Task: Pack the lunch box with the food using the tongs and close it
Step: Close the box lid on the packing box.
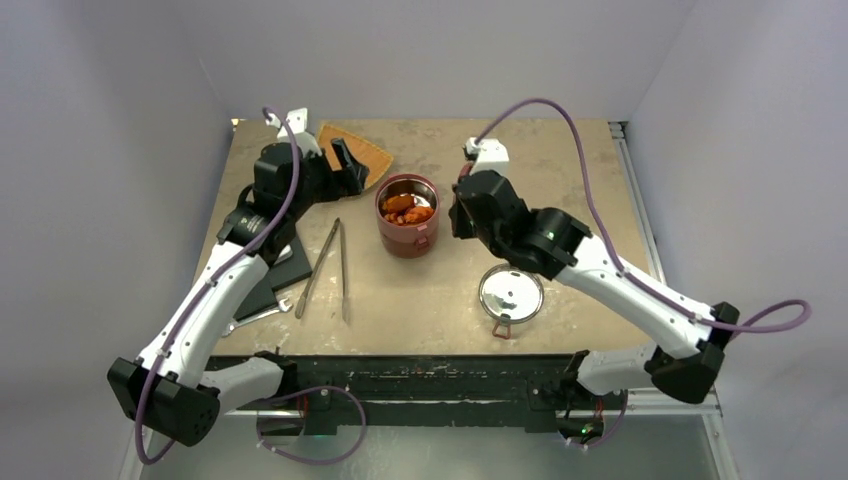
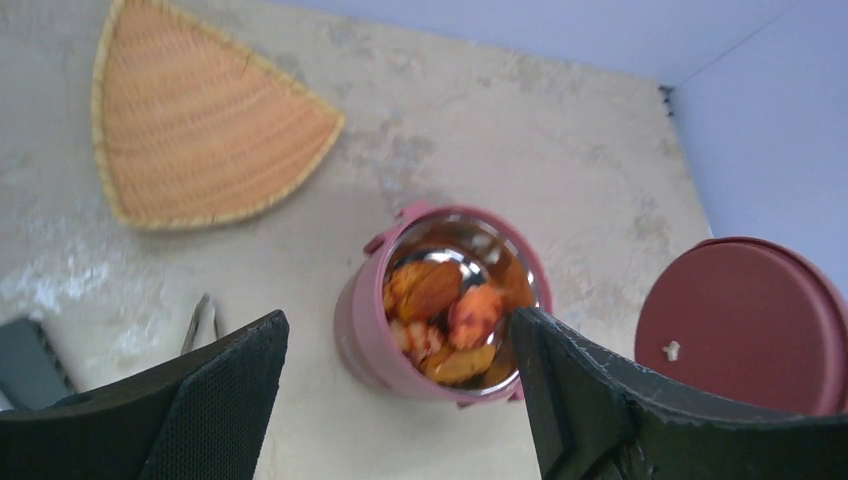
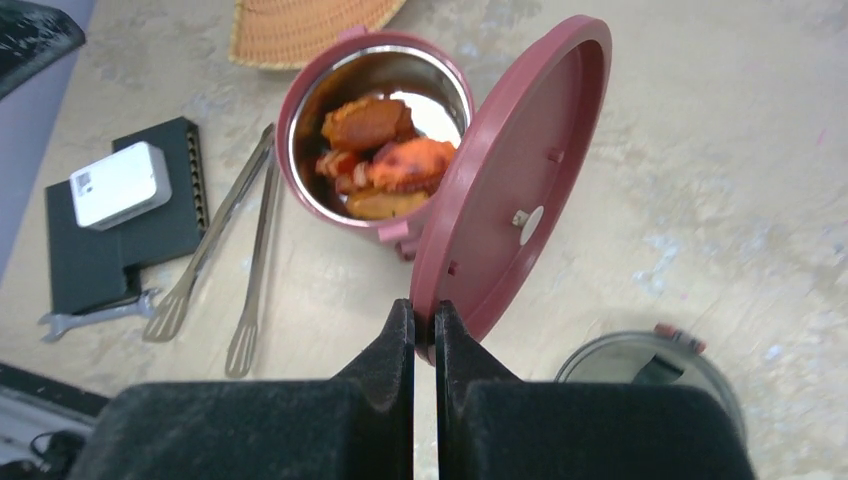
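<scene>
The left arm reaches toward the far left part of the table (image 1: 560,180), its wrist bent down, and the left gripper (image 2: 395,328) hangs with its jaws spread wide and nothing between them, just left of the lunch box (image 1: 406,238). The right arm folds in from the right; the right gripper (image 3: 424,310) is clenched on the rim of a dark-red disc lid (image 3: 510,180), holding it tilted on edge beside the bowl. The lunch box stands uncovered near the middle of the table, toward the far edge, with orange, red and brown food (image 1: 407,208) heaped inside its steel lining. The tongs (image 1: 342,262) lie flat to its left.
</scene>
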You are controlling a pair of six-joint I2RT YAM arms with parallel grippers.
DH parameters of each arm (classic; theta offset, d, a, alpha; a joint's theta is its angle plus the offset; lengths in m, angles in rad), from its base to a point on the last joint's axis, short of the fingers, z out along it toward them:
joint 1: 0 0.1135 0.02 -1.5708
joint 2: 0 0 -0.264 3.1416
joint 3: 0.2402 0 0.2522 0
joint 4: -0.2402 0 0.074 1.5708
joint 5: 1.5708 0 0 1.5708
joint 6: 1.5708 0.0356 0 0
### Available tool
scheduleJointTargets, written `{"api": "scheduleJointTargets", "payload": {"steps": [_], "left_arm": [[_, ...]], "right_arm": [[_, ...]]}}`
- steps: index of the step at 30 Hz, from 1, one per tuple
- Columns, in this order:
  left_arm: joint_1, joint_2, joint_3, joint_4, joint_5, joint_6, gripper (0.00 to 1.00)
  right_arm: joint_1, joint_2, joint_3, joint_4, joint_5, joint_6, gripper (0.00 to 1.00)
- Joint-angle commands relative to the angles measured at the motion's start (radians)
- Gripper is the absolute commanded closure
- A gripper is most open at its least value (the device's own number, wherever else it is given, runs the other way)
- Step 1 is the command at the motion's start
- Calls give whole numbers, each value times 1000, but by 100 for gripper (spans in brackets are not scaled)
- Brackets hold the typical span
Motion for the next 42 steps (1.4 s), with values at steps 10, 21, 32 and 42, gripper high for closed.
{"api": "scheduleJointTargets", "payload": {"steps": [10, 21, 32, 42], "left_arm": [[7, 46, 31, 120, -67, 158, 18], [10, -9, -20, 81, -221, 244, 17], [25, -23, -31, 73, -250, 238, 17], [131, -11, -40, 88, -154, 198, 14]], "right_arm": [[-12, 390, 442, -40, 53, -450, 100], [-8, 608, 658, -213, 2, -540, 100], [23, 662, 683, -223, -25, -591, 100], [48, 725, 714, -205, -92, -649, 100]]}}
